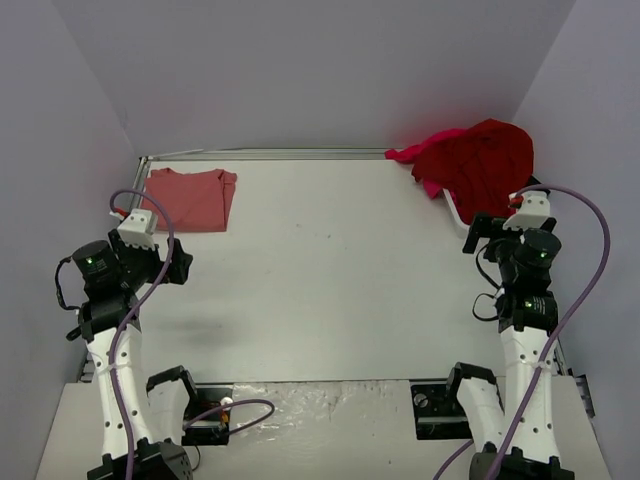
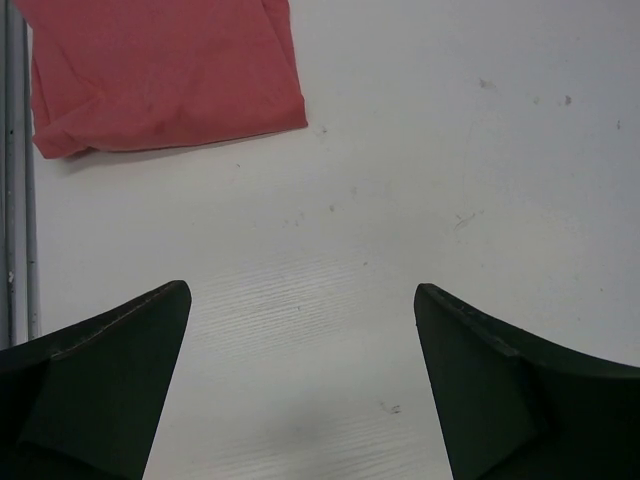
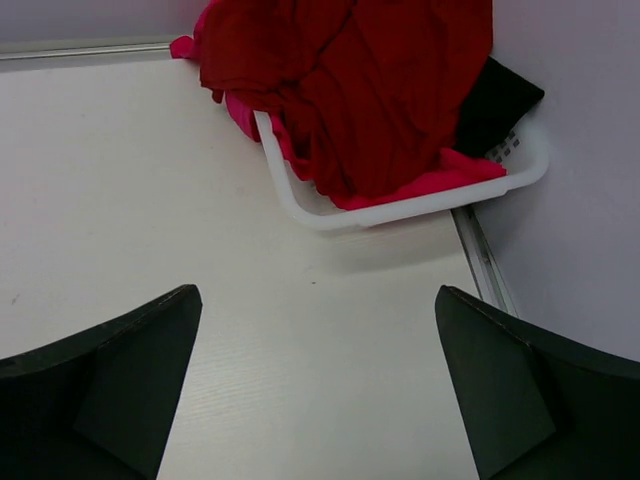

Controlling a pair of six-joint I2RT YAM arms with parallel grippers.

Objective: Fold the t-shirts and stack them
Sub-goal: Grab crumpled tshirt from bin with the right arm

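A salmon-pink t-shirt (image 1: 190,197) lies folded flat at the table's back left; it also shows in the left wrist view (image 2: 165,72). A dark crimson t-shirt (image 1: 478,160) is heaped over the white basket (image 3: 400,210) at the back right, with a raspberry pink-red t-shirt (image 3: 425,186) under it; both show in the right wrist view, the crimson one (image 3: 370,90) on top. My left gripper (image 2: 302,295) is open and empty above bare table, short of the folded shirt. My right gripper (image 3: 318,295) is open and empty, just short of the basket.
A metal rail (image 1: 260,153) runs along the table's back edge and another down the left side (image 2: 18,180). Grey walls close in the back and both sides. Something black (image 3: 500,100) lies in the basket behind the crimson shirt.
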